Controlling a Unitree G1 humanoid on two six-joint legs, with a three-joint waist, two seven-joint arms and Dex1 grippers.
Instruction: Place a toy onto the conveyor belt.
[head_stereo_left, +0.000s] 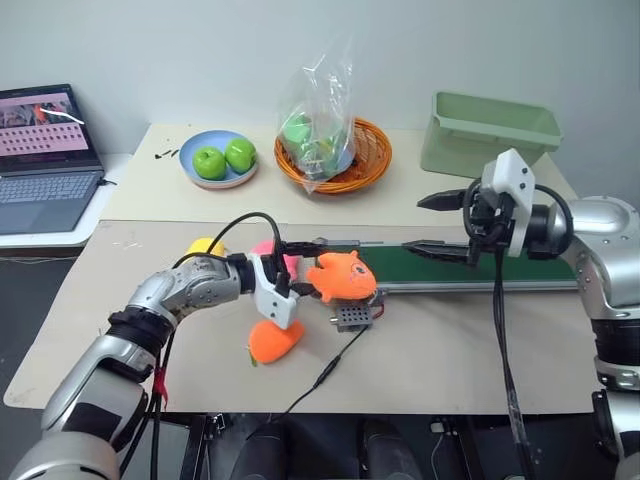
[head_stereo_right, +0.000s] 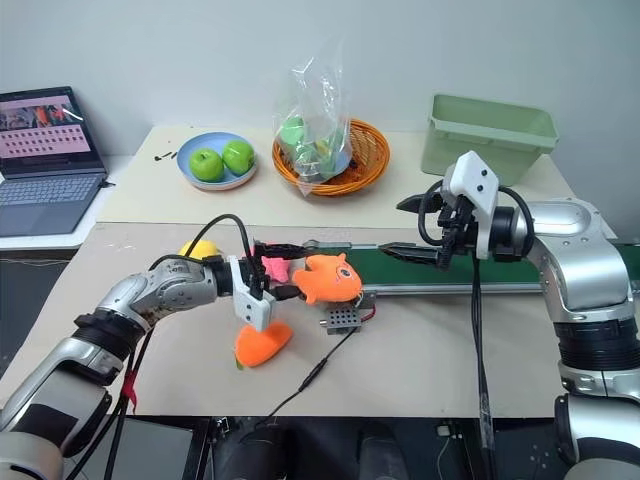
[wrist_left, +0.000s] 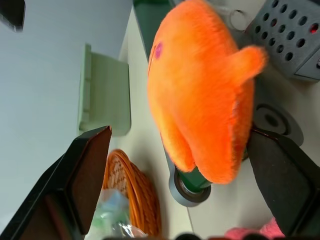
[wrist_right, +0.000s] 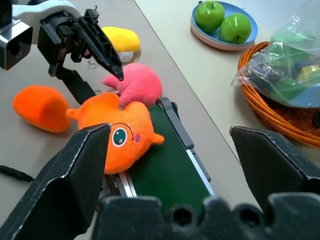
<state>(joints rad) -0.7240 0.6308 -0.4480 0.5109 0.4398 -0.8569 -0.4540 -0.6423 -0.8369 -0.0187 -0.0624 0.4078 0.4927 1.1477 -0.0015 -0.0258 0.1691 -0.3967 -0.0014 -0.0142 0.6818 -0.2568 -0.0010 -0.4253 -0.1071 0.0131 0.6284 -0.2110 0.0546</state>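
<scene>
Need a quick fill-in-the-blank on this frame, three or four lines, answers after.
1. The orange toy lies at the end of the dark green ____.
2. The blue plate holds two green ____.
3. The left gripper has its fingers ____.
4. The clear bag sits in the orange wicker ____.

Missing words: conveyor belt; apples; open; basket
</scene>
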